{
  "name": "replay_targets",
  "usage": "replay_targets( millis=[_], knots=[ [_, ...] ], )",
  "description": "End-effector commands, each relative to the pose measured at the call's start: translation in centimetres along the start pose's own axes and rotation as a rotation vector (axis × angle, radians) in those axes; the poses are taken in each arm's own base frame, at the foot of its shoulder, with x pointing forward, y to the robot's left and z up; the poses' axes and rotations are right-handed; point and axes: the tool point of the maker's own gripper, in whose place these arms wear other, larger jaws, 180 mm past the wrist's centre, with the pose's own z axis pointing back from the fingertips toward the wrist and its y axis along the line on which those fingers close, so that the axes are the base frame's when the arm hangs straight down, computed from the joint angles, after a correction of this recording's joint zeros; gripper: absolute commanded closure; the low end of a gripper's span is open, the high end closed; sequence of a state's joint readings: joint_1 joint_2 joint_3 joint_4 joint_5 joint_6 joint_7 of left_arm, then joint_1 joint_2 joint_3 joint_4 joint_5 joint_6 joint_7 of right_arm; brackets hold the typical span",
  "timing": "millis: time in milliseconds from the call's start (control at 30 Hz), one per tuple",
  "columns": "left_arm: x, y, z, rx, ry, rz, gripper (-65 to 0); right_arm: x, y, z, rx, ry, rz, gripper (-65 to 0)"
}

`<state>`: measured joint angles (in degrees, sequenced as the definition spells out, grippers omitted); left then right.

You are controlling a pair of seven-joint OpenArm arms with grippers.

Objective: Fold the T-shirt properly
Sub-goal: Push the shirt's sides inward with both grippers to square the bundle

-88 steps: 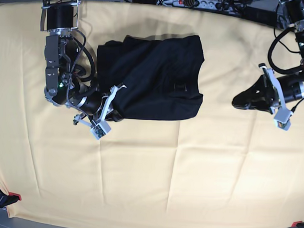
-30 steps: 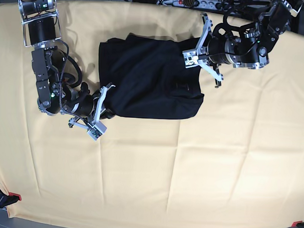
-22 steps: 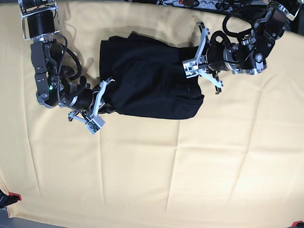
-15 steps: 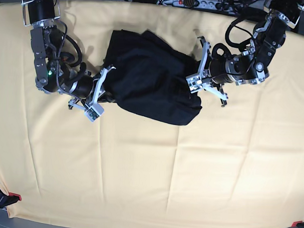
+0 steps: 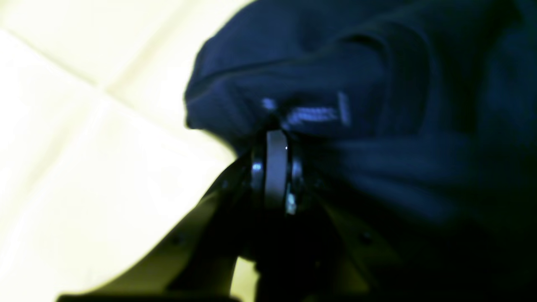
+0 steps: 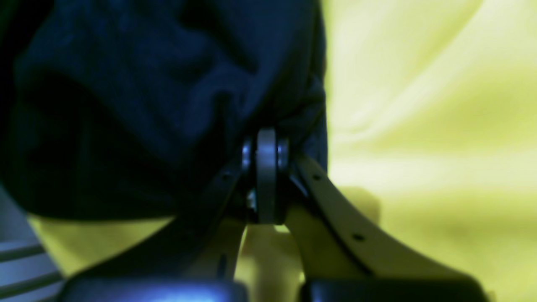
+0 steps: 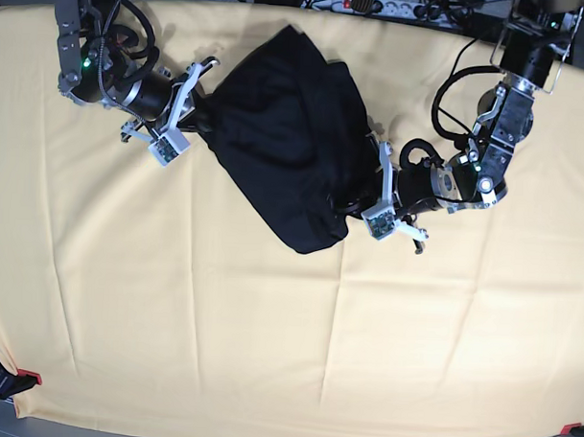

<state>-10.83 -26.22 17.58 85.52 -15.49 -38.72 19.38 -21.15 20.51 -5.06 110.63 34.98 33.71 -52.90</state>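
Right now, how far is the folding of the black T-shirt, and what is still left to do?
Done: the T-shirt is already gathered into a compact, layered bundle. In hand: the fingers of the left gripper and the right gripper are both shut on its cloth at opposite ends, and the bundle is held up diagonally over the yellow table cloth. Left: lay it flat and square, smooth the bulges, then release.

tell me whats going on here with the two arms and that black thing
Two robot arms are handling a black T-shirt over a yellow cloth. The right pincer is shut on its upper left edge, and the left pincer is shut on its lower right edge near the label. The shirt hangs bunched diagonally between them, not yet neatly folded.
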Motion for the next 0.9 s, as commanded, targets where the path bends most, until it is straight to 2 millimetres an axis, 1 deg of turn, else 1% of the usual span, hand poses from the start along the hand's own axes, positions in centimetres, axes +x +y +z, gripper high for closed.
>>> replay_targets(
  millis=[0,67,167,267,333,367,433,500,567,633,700,800,867],
  knots=[
    [2.0,1.6,0.1,0.024,-0.06,-0.012,0.0,-1.3,0.6,0.3,0.006,0.051,0.006,0.0],
    [2.8,2.8,-0.5,0.034,-0.086,0.001,0.0,-1.8,1.6,0.7,0.011,0.049,-0.014,0.0],
    [4.3,5.0,-1.3,0.06,-0.108,0.008,0.0,-2.0,2.7,1.1,0.016,0.032,-0.03,0.0],
    [6.1,7.0,-1.7,0.084,-0.132,0.001,0.0,-1.6,3.6,1.3,0.015,0.011,-0.047,0.0],
    [7.3,8.0,-1.6,0.096,-0.145,-0.013,0.0,-1.1,4.0,1.3,0.014,-0.006,-0.058,0.0],
    [7.6,8.3,-1.5,0.096,-0.134,-0.027,0.0,-0.9,4.1,1.3,0.011,-0.015,-0.064,0.0],
    [7.6,8.9,-1.1,0.089,-0.038,-0.034,0.0,0.1,3.6,1.4,-0.016,-0.045,-0.048,0.0],
    [7.5,8.8,-0.1,0.068,0.06,-0.026,0.0,1.3,1.7,1.8,-0.103,-0.077,-0.006,0.0],
    [7.4,7.7,1.4,0.028,0.108,-0.029,0.0,2.3,-0.2,2.3,-0.177,-0.103,0.005,0.0],
    [7.3,5.8,3.1,-0.021,0.125,-0.048,0.0,3.2,-1.7,2.8,-0.227,-0.121,0.012,0.0],
    [6.7,3.5,4.8,-0.06,0.16,-0.093,0.0,4.2,-3.3,3.5,-0.271,-0.146,0.025,0.0],
    [5.2,0.0,6.7,-0.111,0.228,-0.165,0.0,5.9,-5.6,4.8,-0.334,-0.189,0.037,0.0],
    [3.4,-2.0,7.6,-0.142,0.271,-0.17,0.0,6.5,-6.1,5.2,-0.334,-0.215,0.031,0.0]
  ],
)
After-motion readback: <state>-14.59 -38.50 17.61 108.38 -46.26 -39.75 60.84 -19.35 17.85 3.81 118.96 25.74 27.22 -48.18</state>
